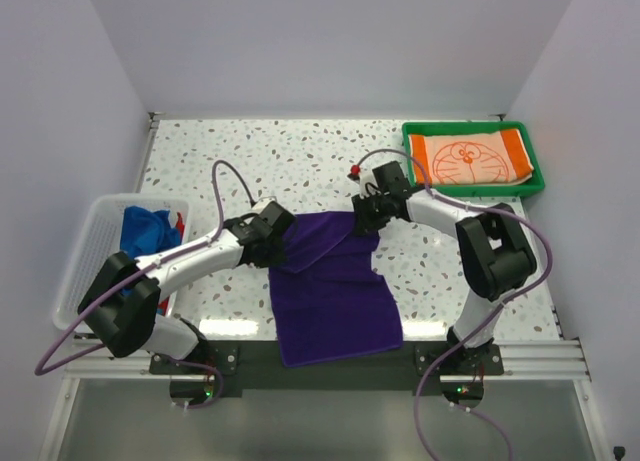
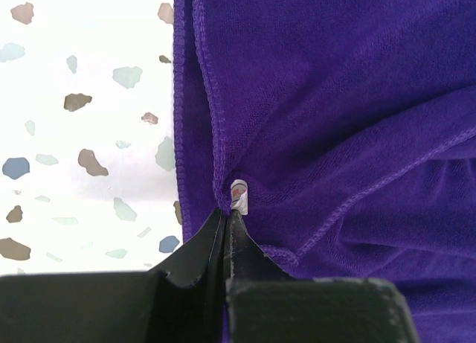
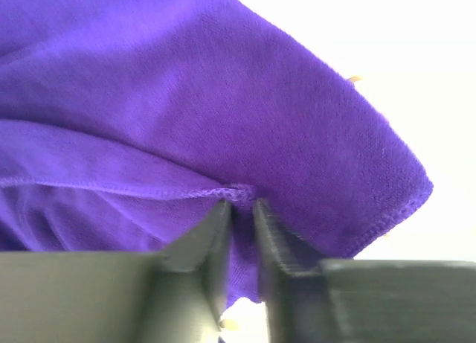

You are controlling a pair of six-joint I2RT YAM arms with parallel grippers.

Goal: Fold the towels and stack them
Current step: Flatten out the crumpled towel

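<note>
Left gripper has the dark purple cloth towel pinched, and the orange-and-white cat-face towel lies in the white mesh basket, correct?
No. The top view shows the orange-and-white cat-face towel lying in the green plastic tray at the far right, not the white mesh basket. The left gripper does pinch the dark purple cloth towel.

The speckled white table (image 1: pixel 300 161) carries a purple towel (image 1: pixel 335 296) draping over its near edge, a green tray (image 1: pixel 480 190) far right and a white mesh basket (image 1: pixel 100 221) at left.
</note>
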